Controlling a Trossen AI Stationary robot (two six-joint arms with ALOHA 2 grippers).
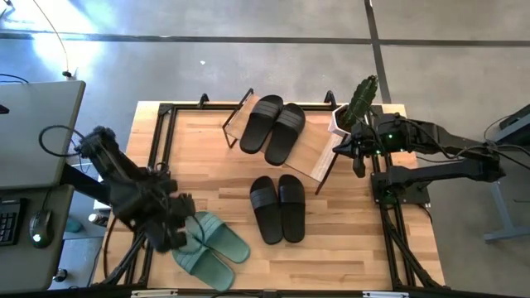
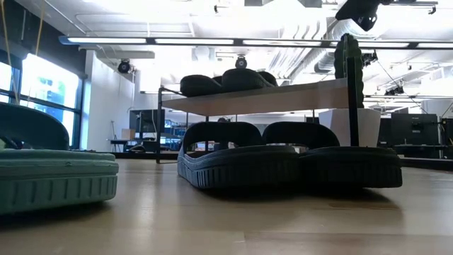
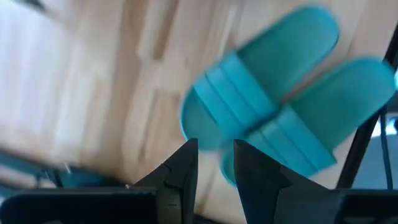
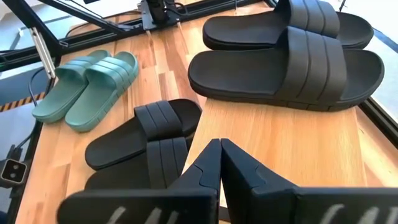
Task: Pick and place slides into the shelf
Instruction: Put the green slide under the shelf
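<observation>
A sage-green pair of slides (image 1: 211, 247) (image 3: 280, 106) (image 4: 87, 87) lies soles down near the table's near-left corner. One black pair (image 1: 277, 209) (image 2: 283, 159) rests on the table's middle. Another black pair (image 1: 273, 128) (image 4: 292, 53) sits on the shelf's (image 1: 310, 153) (image 2: 283, 95) wooden plank at the far side. My left gripper (image 1: 178, 236) (image 3: 216, 146) hovers over the green pair's left side, narrowly open. My right gripper (image 1: 358, 165) (image 4: 221, 149) hangs by the shelf's right edge, shut and empty.
A white pot with a cactus-like plant (image 1: 356, 103) (image 2: 347, 64) stands at the shelf's far-right corner. Black frame rails (image 1: 157, 141) run along the table's left and right edges. A grey desk with a mouse (image 1: 33, 132) sits left of the table.
</observation>
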